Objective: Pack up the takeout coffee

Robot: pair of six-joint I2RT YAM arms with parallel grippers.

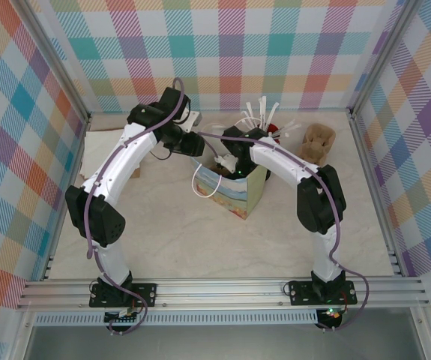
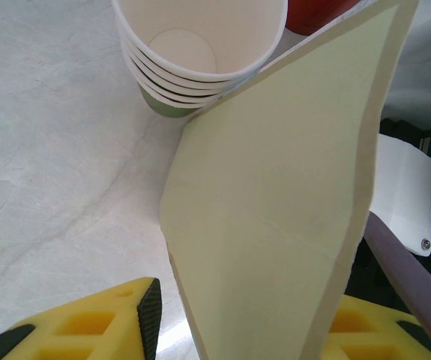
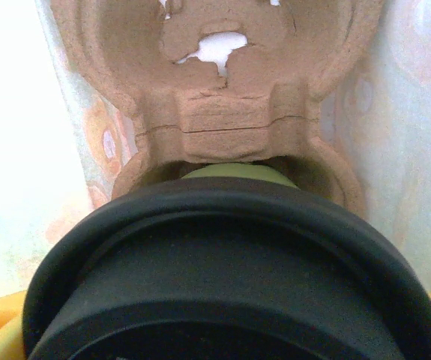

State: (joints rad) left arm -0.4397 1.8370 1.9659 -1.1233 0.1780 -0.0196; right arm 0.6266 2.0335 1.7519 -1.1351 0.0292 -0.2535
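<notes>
- The right gripper (image 1: 226,166) clasps the lidded takeout coffee (image 3: 230,285) inside the gift bag (image 1: 239,198), just above a socket of the pulp carrier (image 3: 230,112);
- the left gripper (image 2: 245,334) is part open around the bag's wall, not closed on it;
- lowered off-centre, the cup could catch the socket rim and tip; if the wall slips free, it could fold onto the arm.

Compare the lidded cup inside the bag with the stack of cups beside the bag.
The takeout coffee wears a black lid; the stack of cups is lidless, cream insides showing. The coffee is one cup; the stack is several nested. The coffee is inside the gift bag, by the pulp carrier; the stack stands outside it on the table. Both are green outside.
</notes>
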